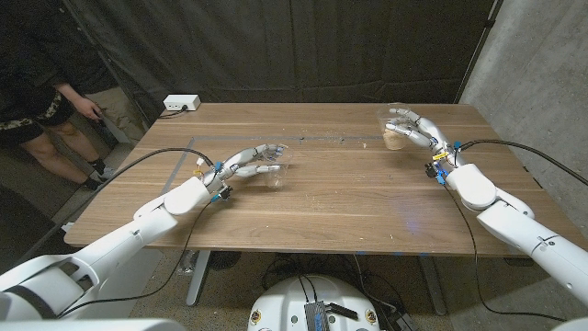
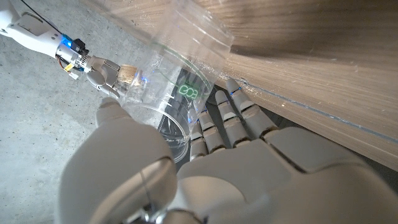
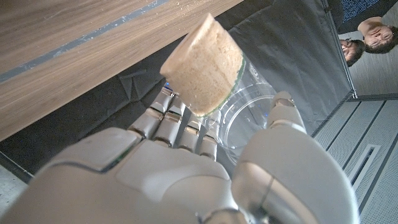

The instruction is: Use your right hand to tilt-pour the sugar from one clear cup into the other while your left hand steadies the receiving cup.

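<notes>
A clear cup (image 1: 397,131) with pale brown sugar in its bottom is at the table's far right, and my right hand (image 1: 421,131) grips it from the side. In the right wrist view the sugar cup (image 3: 205,62) sits between the fingers and thumb of the right hand (image 3: 186,168); whether it touches the table I cannot tell. An empty clear cup (image 1: 275,165) stands left of centre, with my left hand (image 1: 243,165) open around it. In the left wrist view the empty cup (image 2: 168,81) is between the open fingers and thumb of the left hand (image 2: 211,168), and the distant right hand (image 2: 102,73) shows beyond it.
A white box (image 1: 181,103) with a cable sits at the table's far left edge. Blue tape lines (image 1: 180,152) mark the wooden table (image 1: 349,193). A person (image 1: 37,92) stands at the back left. A concrete wall rises on the right.
</notes>
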Controlling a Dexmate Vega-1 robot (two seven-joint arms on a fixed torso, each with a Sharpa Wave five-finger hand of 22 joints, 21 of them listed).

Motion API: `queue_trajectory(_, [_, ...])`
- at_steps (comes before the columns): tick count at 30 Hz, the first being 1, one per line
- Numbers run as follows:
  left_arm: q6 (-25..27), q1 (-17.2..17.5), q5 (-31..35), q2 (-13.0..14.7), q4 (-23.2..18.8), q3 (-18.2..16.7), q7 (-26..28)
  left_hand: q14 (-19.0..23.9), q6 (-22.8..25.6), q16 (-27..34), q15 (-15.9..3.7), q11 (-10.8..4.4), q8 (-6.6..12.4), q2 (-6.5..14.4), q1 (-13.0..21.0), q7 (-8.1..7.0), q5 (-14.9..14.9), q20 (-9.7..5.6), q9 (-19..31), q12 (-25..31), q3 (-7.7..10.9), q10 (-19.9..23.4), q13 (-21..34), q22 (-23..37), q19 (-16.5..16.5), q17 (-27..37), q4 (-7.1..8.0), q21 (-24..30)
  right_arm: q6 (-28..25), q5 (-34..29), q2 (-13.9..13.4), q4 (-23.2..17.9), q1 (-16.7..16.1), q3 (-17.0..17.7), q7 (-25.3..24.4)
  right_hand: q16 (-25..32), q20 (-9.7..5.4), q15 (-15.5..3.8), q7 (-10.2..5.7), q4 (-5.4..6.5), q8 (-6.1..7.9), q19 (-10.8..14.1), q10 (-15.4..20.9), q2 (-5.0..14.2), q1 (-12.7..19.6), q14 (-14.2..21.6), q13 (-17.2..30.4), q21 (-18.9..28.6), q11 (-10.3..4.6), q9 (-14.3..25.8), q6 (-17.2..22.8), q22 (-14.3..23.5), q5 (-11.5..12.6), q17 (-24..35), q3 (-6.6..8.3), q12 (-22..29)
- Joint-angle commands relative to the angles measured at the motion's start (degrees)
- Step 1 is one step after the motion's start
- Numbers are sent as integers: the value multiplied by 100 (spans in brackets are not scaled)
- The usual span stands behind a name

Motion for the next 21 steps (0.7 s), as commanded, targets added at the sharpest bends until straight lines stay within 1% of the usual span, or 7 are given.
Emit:
queue_trajectory(1, [17, 90, -250, -155, -24, -57, 95, 77, 68, 50, -698, -21, 24, -18, 106, 37, 30, -16, 18, 33, -10, 38, 25, 15, 105, 26, -33, 61, 57, 9, 53, 88, 41, 2, -38, -20, -687, -1022, 0, 3, -3, 29, 19, 52, 6, 56, 3, 41, -9, 0, 60, 10, -27, 24, -2, 41])
queue_trajectory(5, [67, 145, -411, -166, -87, -98, 83, 290, 55, 118, -719, 3, 23, 21, 208, 47, 32, -58, 19, 58, 4, 61, 30, 18, 227, 47, -70, 108, 95, 10, 100, 149, 69, -11, -59, -22, -688, -1022, 2, 4, -7, 26, 13, 56, 7, 57, 5, 41, -17, 0, 58, 10, -28, 28, -2, 40])
queue_trajectory(11, [157, 187, -563, -143, -222, -154, 58, 365, 66, 126, -733, -13, 32, 58, 329, 76, 30, -113, 22, 86, 20, 87, 34, 21, 424, 70, -115, 186, 142, 14, 154, 223, 82, -30, -86, -27, -687, -1022, 2, 5, -8, 27, 19, 57, 5, 57, 7, 42, -18, 1, 64, 10, -29, 33, -4, 44])
queue_trajectory(14, [136, 167, -644, -184, -187, -162, 27, 407, 72, 132, -743, -9, 37, 93, 407, 89, 28, -168, 24, 94, 37, 81, 37, 24, 547, 89, -143, 237, 155, 10, 173, 245, 84, -38, -101, -29, -689, -1022, 5, 5, -10, 25, 25, 59, 7, 57, 8, 42, -17, 1, 65, 10, -30, 36, -4, 46])
queue_trajectory(18, [60, 117, -738, -274, -84, -162, -10, 609, 62, 197, -803, -12, 36, 151, 507, 99, 21, -213, 28, 118, 61, 104, 41, 29, 627, 120, -175, 273, 123, -1, 193, 217, 61, -30, -160, -32, -687, -1023, 6, 4, -13, 26, 15, 62, 9, 57, 9, 44, -34, 2, 64, 10, -31, 39, -3, 43])
queue_trajectory(19, [38, 103, -785, -302, -51, -160, -36, 669, 69, 218, -819, -6, 39, 164, 530, 96, 19, -232, 29, 131, 66, 126, 42, 30, 644, 128, -183, 281, 129, -6, 194, 218, 57, -28, -170, -33, -688, -1023, 7, 4, -13, 26, 20, 64, 10, 57, 10, 44, -9, 2, 65, 10, -31, 40, -3, 45])
queue_trajectory(21, [4, 78, -870, -352, 8, -156, -86, 834, 72, 268, -846, 9, 42, 200, 618, 113, 10, -300, 32, 173, 83, 197, 45, 33, 703, 152, -216, 308, 124, -17, 193, 212, 50, -23, -188, -34, -686, -1023, -1, 4, -14, 25, 19, 64, 11, 56, 11, 44, -13, 2, 67, 10, -32, 42, -3, 45])
